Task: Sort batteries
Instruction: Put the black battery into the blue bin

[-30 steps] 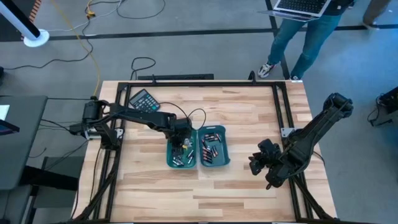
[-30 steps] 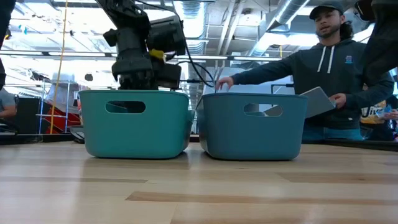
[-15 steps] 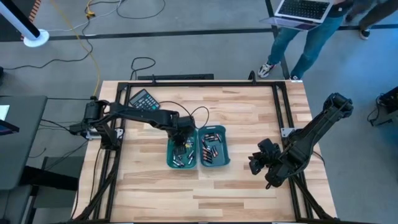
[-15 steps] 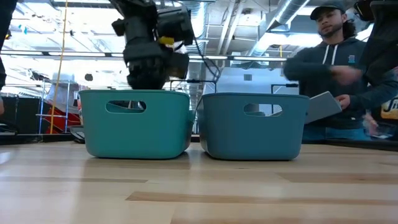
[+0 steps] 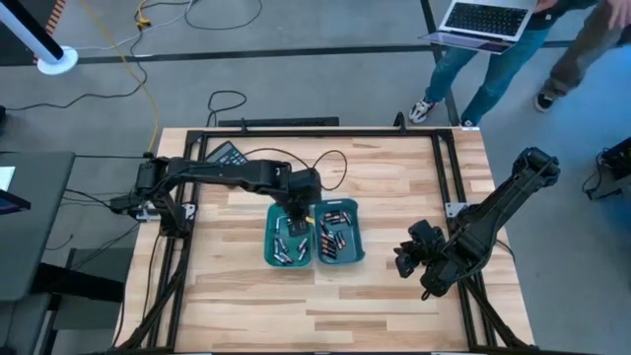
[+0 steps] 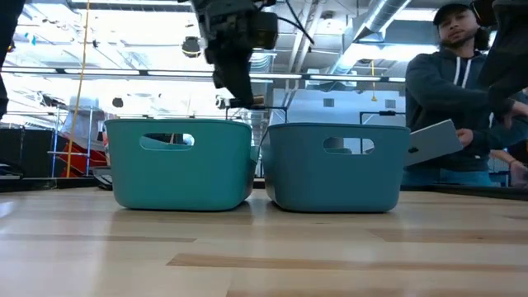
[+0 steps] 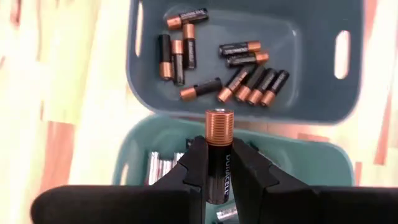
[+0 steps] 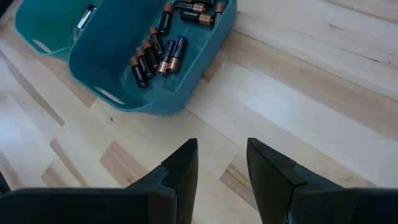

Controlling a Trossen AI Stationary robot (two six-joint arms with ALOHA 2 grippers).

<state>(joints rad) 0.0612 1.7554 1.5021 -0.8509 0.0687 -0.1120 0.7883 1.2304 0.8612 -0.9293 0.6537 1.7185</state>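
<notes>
The left gripper (image 7: pixel 217 163) was above the place where the two teal bins met, and its fingers (image 7: pixel 194 168) were clamped on one dark battery (image 7: pixel 218 149) with a copper end pointing away from the wrist. In the high view this gripper (image 5: pixel 301 209) hung over the inner edge of the left bin (image 5: pixel 279 258), just beside the right bin (image 5: pixel 352 254). In the low view it was just above the rims. The right bin held the dark, copper-ended batteries (image 7: pixel 249 84) (about a dozen lay loose on its floor), and the left bin held the silvery-grey cells (image 7: pixel 159 167). The right gripper (image 5: pixel 411 252) waited over the bare bench (image 5: pixel 394 306) to the right of the bins, its fingers (image 8: pixel 181 168) apart and holding nothing. A calculator (image 5: pixel 225 153) lay near the far left corner of the bench. A person (image 6: pixel 462 99) stood behind the bench with a laptop (image 5: pixel 478 22).
</notes>
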